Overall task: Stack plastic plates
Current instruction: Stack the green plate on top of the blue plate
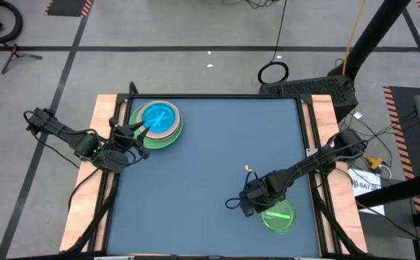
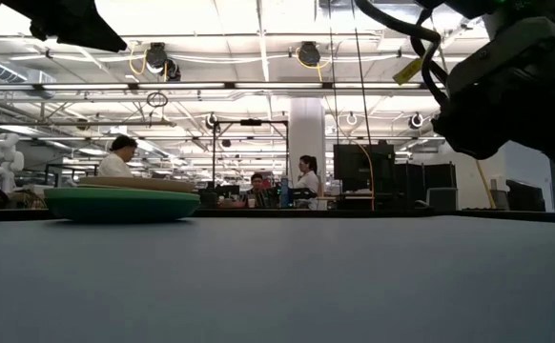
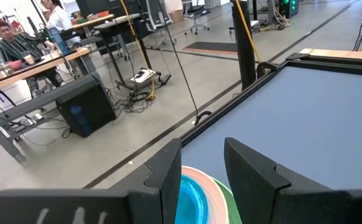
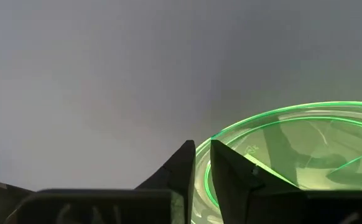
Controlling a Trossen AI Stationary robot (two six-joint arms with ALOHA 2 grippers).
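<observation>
Reaching low, right gripper fingers pinching lime plate's rim; left gripper fingers spread above stack.

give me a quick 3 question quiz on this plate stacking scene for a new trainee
1. True or false: the lime plate already lies on the stack.
2. Which gripper is at the lime plate's rim? A) left gripper B) right gripper C) neither
3. Fill in: the plate on top of the stack is translucent ____.

Key
1. False. It lies alone near the table's front right, while the stack is at the back left.
2. B. In the right wrist view its fingers pinch the rim, nearly shut.
3. Blue.
</observation>
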